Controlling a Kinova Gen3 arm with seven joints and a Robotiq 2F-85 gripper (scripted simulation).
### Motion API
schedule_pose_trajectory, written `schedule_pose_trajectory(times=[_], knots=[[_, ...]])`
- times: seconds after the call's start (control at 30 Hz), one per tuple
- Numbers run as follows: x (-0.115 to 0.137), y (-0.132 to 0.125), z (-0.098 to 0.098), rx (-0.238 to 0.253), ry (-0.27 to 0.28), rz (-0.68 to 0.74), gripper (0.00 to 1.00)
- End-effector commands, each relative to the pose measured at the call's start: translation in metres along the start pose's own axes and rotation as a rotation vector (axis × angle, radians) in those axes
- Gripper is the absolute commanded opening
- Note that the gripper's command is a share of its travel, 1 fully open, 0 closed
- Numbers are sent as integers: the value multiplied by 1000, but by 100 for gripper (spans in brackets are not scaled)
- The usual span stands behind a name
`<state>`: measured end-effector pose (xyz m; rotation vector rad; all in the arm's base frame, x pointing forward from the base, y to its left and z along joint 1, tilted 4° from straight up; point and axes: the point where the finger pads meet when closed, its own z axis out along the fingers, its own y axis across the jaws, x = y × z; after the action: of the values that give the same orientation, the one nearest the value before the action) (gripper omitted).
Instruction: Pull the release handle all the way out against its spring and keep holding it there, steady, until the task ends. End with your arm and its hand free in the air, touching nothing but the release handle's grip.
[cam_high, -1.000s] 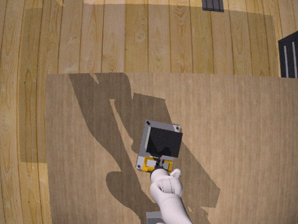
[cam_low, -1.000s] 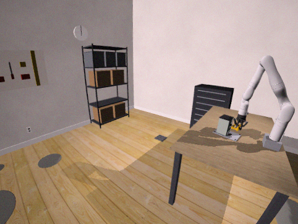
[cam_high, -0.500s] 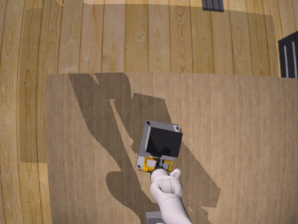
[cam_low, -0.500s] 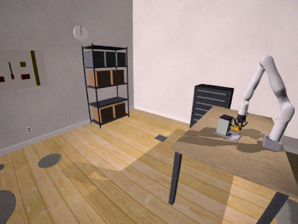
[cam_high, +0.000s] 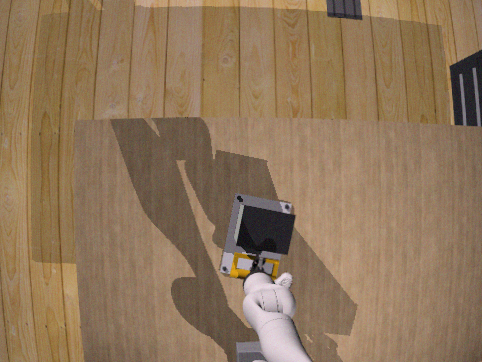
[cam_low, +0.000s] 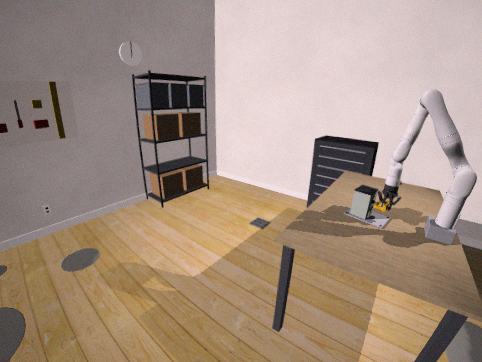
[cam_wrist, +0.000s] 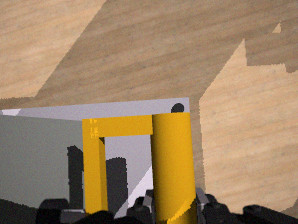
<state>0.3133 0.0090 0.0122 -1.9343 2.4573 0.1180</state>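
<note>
Yellow handle (cam_wrist: 172, 165) sits pinched in our gripper (cam_wrist: 172, 207), fingers pressed on its round grip. It juts from the grey housing (cam_high: 263, 227) on the table (cam_high: 390, 210).

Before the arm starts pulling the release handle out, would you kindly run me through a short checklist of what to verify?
1. Gripper shut on the yellow release handle's grip: ok, the fingers clamp the thick cylinder.
2. Handle pulled out: not ok, the yellow frame sits close against the grey housing.
3. Fingers clear of the base plate: cannot tell, the fingertips are cut off at the wrist view's lower edge.
4. Arm free above the table: ok in the exterior view, only its pedestal rests on the top.
5. Room to pull toward the arm: ok, I see nothing in that path in the top view.
</note>
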Motion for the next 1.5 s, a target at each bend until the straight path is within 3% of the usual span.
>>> schedule_pose_trajectory(times=[0.0,1.0,1.47], knots=[[0,0,1,3,0,3,0],[0,2,1,5,-1,3,0],[0,26,0,8,-1,3,0]])
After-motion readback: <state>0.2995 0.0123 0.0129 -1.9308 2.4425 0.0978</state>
